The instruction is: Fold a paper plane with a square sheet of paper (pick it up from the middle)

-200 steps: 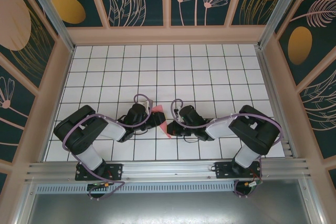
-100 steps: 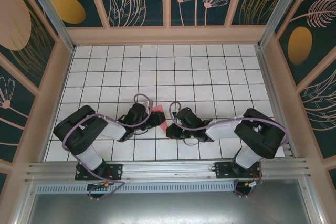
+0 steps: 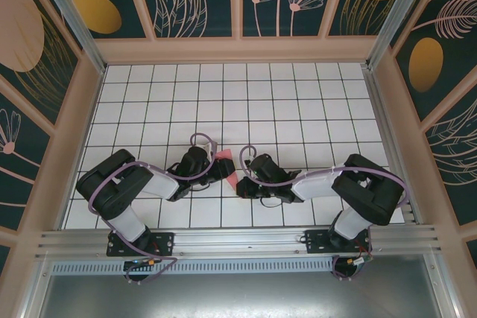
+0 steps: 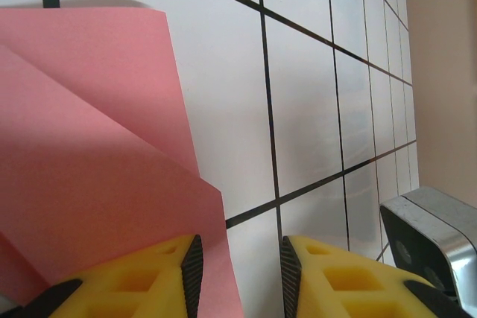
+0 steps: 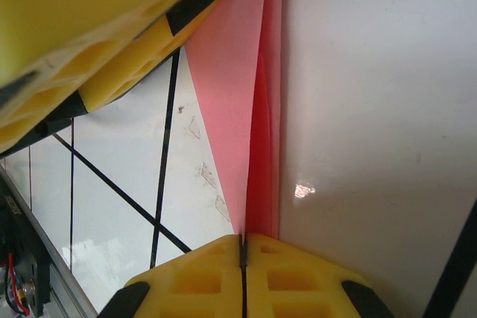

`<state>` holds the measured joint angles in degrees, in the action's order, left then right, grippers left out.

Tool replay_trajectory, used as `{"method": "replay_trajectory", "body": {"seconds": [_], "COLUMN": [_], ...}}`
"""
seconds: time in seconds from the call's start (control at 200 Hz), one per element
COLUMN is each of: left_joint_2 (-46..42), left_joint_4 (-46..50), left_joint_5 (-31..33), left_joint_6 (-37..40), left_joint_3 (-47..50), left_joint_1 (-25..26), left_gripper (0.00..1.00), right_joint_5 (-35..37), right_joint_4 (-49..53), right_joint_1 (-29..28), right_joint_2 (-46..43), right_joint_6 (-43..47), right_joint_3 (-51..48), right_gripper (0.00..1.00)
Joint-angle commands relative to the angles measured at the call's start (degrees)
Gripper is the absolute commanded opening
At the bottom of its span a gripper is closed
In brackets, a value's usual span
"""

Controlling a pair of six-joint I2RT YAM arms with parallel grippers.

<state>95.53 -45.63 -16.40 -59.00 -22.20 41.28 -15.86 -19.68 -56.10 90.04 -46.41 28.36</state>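
Sheet of paper [image 3: 232,179]: pink, partly folded, flat on the near-middle surface [image 3: 223,94], between both tools
Right tool [image 5: 243,240]: fingers pressed together, pinching the sheet's raised fold
Left tool [image 4: 238,247]: jaws apart, gripping nothing; one finger over the sheet, its free edge in the gap
Room: bare tiles beyond and to both sides
Wrist views: creases and layered edges; from above, small pink patches between the arms

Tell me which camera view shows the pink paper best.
Left wrist: the pink paper lies broad and close, overlapping layers and a corner plain. Right wrist shows a narrow layered strip running into the shut right pincer. Top external shows a small, distant pink patch.
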Motion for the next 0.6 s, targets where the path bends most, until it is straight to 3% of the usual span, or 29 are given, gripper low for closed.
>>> {"method": "replay_trajectory", "body": {"seconds": [0.0, 0.185, 0.315, 0.485, 0.595], "left_joint_2": [1.7, 1.8, 2.2, 2.3, 2.0], "left_joint_4": [8.9, 9.1, 9.2, 9.1, 9.4], "left_joint_5": [2.6, 2.5, 2.4, 2.3, 2.3], "left_joint_6": [-0.1, 0.1, 0.1, 0.1, 0.2], "left_joint_3": [0.8, 0.7, 0.4, 0.3, 0.3], "left_joint_1": [0.0, 0.0, -0.1, -0.1, 0.0], "left_gripper": [0.36, 0.36, 0.36, 0.36, 0.36], "right_joint_5": [0.5, 0.2, -0.7, -1.9, -0.3], "right_joint_4": [9.4, 9.8, 7.9, 7.6, 13.3], "right_joint_1": [-1.4, -1.1, -0.9, -0.9, -1.5], "right_joint_2": [0.2, -3.8, -4.5, -1.1, 3.2], "right_joint_6": [0.1, 0.1, -0.6, -1.0, -1.1], "right_joint_3": [-1.6, -2.0, -3.6, -4.4, -3.4], "right_gripper": [0.11, 0.13, 0.09, 0.03, 0.02]}}
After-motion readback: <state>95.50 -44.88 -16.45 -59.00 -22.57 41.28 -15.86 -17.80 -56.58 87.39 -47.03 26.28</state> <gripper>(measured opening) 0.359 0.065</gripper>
